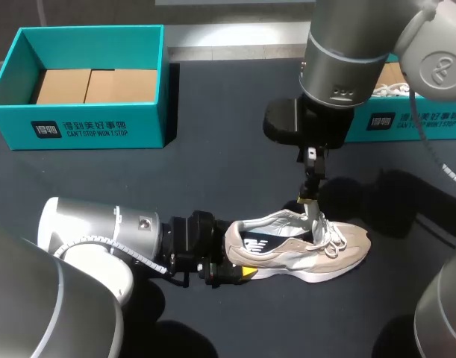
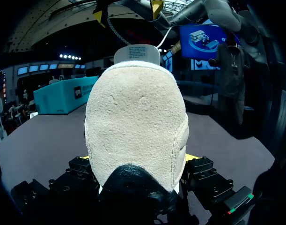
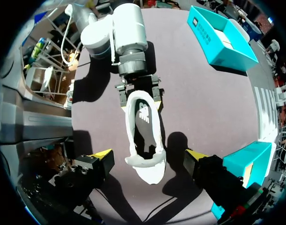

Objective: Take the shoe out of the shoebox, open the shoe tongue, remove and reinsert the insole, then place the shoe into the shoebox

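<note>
- Head view shows me the shoe (image 1: 306, 250) standing on its sole on the dark table (image 1: 213, 156), between the two teal shoeboxes and nearer to me than either, out of both.
- It is a beige suede trainer with a white sole and white laces. The lining inside is dark and carries a white mark.
- Its toe points to the view's right and its heel faces my left arm.
- In the left wrist view the rounded suede heel fills the middle, with a black patch at its base and the white tongue rising behind it.
- My left gripper (image 1: 226, 270) lies low along the table and clamps the heel, one yellow tip showing on each side of it.
- My right arm comes in from the upper right corner and hangs its gripper (image 3: 150, 154) straight down over the laced front of the shoe.
- Its fingers (image 3: 103, 154) stand wide apart in the right wrist view, with the forefoot under the gap between them and nothing gripped.
- The left shoebox (image 1: 86, 123) is open with brown card pieces inside.
- The right shoebox (image 1: 414, 119) is partly hidden behind my right arm.
</note>
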`<state>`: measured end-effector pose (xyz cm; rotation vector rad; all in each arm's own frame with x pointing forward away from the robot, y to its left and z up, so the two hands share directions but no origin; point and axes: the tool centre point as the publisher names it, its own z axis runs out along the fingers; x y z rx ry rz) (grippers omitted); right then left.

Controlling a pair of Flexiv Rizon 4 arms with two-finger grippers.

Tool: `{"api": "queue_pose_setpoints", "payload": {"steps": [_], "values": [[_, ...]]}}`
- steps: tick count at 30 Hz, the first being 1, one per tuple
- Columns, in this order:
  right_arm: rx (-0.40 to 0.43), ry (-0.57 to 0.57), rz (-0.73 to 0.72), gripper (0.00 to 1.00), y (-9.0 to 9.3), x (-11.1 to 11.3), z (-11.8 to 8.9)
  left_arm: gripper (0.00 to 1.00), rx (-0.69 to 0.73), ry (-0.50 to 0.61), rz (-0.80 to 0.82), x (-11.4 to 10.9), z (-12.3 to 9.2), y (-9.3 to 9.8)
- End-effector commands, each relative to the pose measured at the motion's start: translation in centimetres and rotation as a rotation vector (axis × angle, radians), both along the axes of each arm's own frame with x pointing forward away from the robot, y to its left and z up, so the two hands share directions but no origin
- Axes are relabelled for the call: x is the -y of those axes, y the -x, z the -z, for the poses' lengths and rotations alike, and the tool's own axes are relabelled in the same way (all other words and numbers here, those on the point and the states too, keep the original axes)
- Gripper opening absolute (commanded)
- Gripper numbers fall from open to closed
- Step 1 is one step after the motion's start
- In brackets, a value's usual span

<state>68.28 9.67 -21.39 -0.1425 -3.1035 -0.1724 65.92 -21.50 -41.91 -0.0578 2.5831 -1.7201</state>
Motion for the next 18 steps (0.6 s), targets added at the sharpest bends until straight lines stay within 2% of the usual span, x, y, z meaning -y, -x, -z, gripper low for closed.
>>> {"api": "queue_pose_setpoints", "payload": {"steps": [1, 4, 5, 6, 7, 8, 9, 14, 15, 18], "values": [[-0.027, -0.024, -0.026, 1.00, 1.2, -0.9, 1.5, 0.00, 0.001, -0.001, -0.001, 0.2, 0.1, 0.0], [-0.048, -0.039, -0.048, 1.00, 2.6, -1.6, 1.8, 0.00, 0.001, -0.001, -0.001, 0.2, 0.1, 0.0], [-0.052, -0.038, -0.071, 0.81, 2.9, -1.8, 2.0, 0.00, 0.001, -0.001, -0.001, 0.2, 0.1, 0.0], [-0.064, -0.039, -0.080, 0.45, 3.2, -2.0, 2.2, 0.00, 0.001, -0.001, -0.001, 0.2, 0.1, 0.0], [-0.062, -0.031, -0.087, 0.29, 3.3, -2.1, 2.4, 0.00, 0.001, -0.001, -0.001, 0.2, 0.1, 0.0], [-0.070, -0.026, -0.103, 0.03, 3.5, -2.3, 2.6, 0.00, 0.001, -0.001, -0.001, 0.2, 0.1, 0.0], [-0.074, -0.024, -0.109, 0.00, 3.6, -2.4, 2.7, 0.00, 0.001, -0.001, -0.001, 0.2, 0.1, 0.0], [-0.126, -0.012, -0.147, 0.00, 4.1, -3.2, 3.9, 0.00, 0.001, -0.001, -0.001, 0.2, 0.1, 0.0], [-0.117, -0.002, -0.126, 0.00, 4.0, -3.3, 4.5, 0.00, 0.001, -0.001, -0.001, 0.2, 0.1, 0.0], [-0.117, -0.002, -0.126, 0.00, 4.0, -3.3, 4.5, 0.00, 0.001, -0.001, -0.001, 0.2, 0.1, 0.0]]}}
